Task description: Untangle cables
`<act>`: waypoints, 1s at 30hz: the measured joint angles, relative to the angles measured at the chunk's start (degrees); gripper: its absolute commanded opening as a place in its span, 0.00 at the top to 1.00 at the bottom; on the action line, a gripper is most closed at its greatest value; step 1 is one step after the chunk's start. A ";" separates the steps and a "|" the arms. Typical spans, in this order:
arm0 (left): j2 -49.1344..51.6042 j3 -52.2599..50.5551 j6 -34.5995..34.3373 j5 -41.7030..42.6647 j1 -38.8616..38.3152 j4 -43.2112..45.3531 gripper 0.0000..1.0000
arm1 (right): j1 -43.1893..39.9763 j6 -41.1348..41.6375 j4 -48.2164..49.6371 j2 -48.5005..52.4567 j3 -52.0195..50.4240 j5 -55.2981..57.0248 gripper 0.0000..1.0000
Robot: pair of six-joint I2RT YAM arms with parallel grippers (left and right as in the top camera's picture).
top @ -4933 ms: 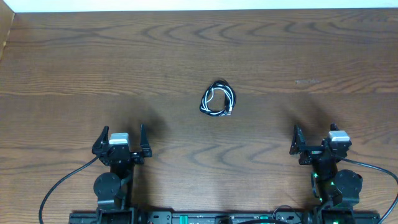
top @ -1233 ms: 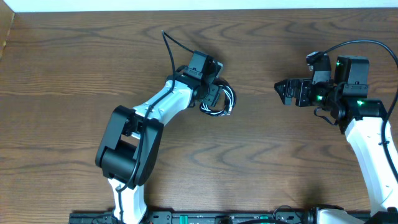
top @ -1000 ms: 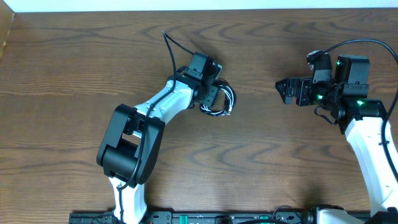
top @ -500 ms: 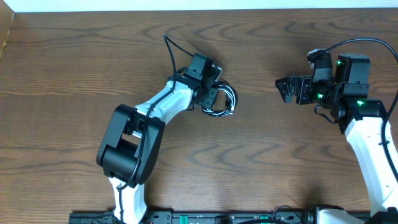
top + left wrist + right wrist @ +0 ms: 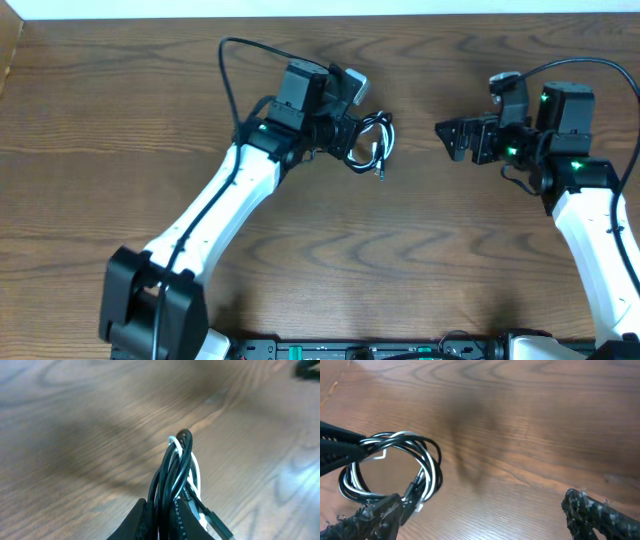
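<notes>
The cables (image 5: 370, 145) are a small tangled coil of black and white strands, with a plug end hanging at its lower right. My left gripper (image 5: 345, 140) is shut on the coil's left side and holds it off the table. In the left wrist view the coil (image 5: 177, 467) rises edge-on out of the gripper (image 5: 167, 522), pinched between both pads. My right gripper (image 5: 452, 138) stands open a short way to the right of the coil, facing it. In the right wrist view the coil (image 5: 395, 467) hangs at the left, beyond the wide-open gripper (image 5: 485, 520).
The brown wooden table (image 5: 450, 260) fills the view, with a white strip along its far edge. A light wooden edge (image 5: 8, 50) shows at the far left corner. The left arm's own black lead (image 5: 235, 60) loops above its wrist.
The left gripper has closed on the coil, lifted it off the table and carried it slightly up and to the right. The right gripper has edged a little to the left, still open.
</notes>
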 measured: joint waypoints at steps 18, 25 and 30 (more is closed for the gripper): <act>-0.26 0.00 -15.21 5.35 1.70 5.25 0.90 | 7.21 13.60 4.85 2.71 0.00 5.62 0.38; -0.26 0.00 -20.74 5.40 2.16 5.33 0.88 | 8.33 16.50 5.20 6.73 0.00 6.54 0.38; 0.20 0.00 -19.41 5.55 2.16 4.96 0.70 | 8.37 17.99 4.96 8.28 0.00 8.61 0.36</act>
